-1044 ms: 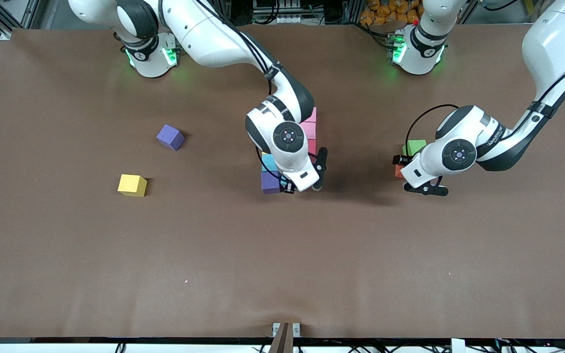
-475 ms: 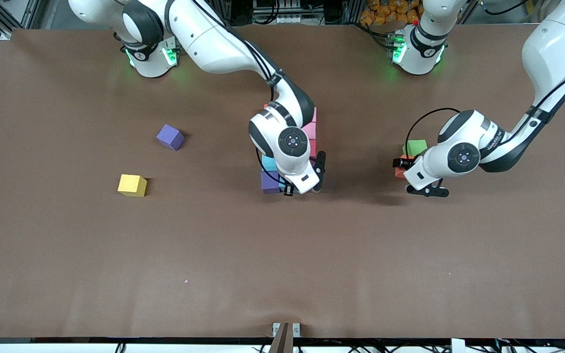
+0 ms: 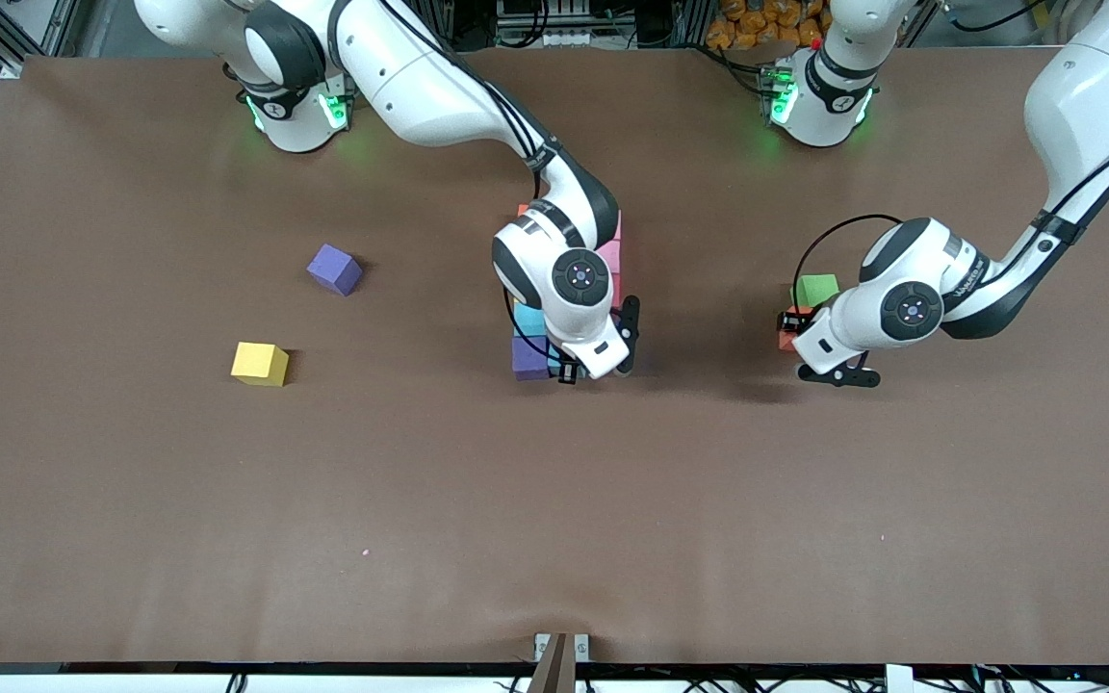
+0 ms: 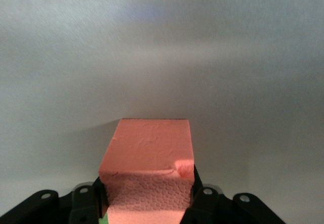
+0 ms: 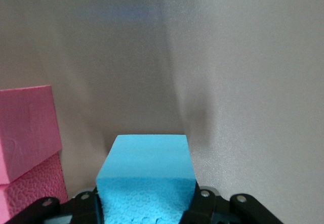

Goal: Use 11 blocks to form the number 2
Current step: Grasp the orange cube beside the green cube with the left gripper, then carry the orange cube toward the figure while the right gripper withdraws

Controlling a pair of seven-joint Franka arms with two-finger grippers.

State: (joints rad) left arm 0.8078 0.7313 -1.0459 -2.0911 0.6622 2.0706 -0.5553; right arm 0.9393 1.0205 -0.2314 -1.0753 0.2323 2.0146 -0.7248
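Note:
My left gripper (image 3: 788,327) is shut on an orange block (image 4: 152,143), its fingers (image 4: 99,193) pressed against the two sides; in the front view this orange block (image 3: 785,339) lies right beside the green cube (image 3: 814,289). My right gripper (image 5: 147,196) is shut on a blue block (image 5: 148,168), low beside two stacked-looking pink blocks (image 5: 25,128). The right gripper (image 3: 561,368) is at the group of blocks in the table's middle: pink (image 3: 609,252), blue (image 3: 528,320), purple (image 3: 528,356). The arm hides most of that group.
A loose purple block (image 3: 334,269) and a yellow block (image 3: 259,364) lie toward the right arm's end of the table. The brown table (image 3: 554,500) stretches bare nearer to the front camera.
My left gripper has shut on the orange block beside the green cube. The right hand has shifted slightly at the middle group, still holding the blue block.

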